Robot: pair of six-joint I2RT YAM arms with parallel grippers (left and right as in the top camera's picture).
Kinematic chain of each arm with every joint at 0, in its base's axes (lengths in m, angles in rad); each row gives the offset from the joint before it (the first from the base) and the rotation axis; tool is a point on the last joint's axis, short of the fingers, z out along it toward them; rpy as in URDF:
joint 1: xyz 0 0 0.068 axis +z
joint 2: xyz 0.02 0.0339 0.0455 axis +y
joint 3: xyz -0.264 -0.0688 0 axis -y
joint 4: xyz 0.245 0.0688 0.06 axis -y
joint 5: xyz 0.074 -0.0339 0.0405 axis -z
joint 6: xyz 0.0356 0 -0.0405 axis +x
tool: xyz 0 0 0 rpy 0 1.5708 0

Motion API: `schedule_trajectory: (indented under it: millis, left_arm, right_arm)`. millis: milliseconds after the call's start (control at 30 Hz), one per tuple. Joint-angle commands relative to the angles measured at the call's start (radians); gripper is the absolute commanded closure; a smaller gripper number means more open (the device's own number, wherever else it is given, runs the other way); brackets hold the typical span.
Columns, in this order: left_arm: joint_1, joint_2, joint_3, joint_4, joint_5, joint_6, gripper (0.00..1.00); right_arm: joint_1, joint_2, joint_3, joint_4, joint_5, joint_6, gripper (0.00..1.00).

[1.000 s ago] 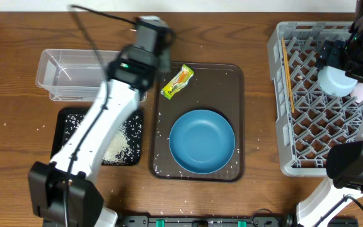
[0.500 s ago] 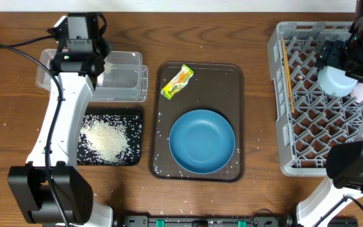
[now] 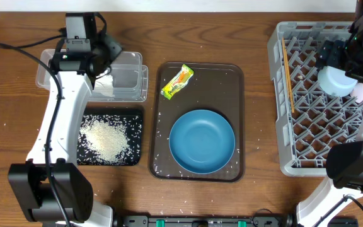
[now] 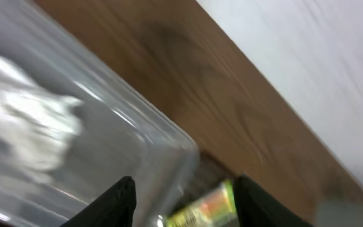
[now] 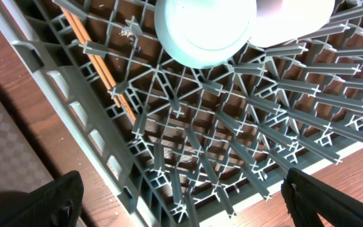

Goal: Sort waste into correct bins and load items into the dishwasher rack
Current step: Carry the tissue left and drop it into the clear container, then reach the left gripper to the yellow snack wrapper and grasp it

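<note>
My left gripper hangs open over the clear tub at the back left, with nothing between its fingers. A crumpled white tissue lies inside the tub. The yellow-green wrapper lies on the brown tray, and it shows blurred beyond the left fingertips. A heap of rice sits in the black tray. The blue plate rests on the brown tray. My right gripper stands wide open above the grey rack. In the rack lie the chopsticks, a light blue bowl and a white cup.
The brown serving tray lies mid-table between the bins and the rack. Loose rice grains dot it and the wood around the black tray. The right arm reaches over the rack from the front right.
The left arm swung from the brown tray's far edge to the clear tub and its jaws opened. Its wrist has since turned a little to the right. The right arm stayed still.
</note>
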Motion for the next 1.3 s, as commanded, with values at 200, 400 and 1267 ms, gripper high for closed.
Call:
schedule_trajectory:
  millis: [200, 400, 1267]
  left_arm:
    - [-0.229, 0.054, 0.002, 0.001, 0.158, 0.568, 0.47]
    - [-0.363, 0.18, 0.002, 0.039, -0.13, 0.596, 0.47]
    - [-0.396, 0.454, 0.002, 0.125, -0.135, 0.727, 0.51]
  right_arm:
    - [-0.001, 0.0, -0.002, -0.001, 0.0, 0.013, 0.01]
    - [-0.001, 0.0, -0.002, -0.001, 0.0, 0.013, 0.01]
    - [-0.001, 0.0, -0.002, -0.001, 0.0, 0.013, 0.01]
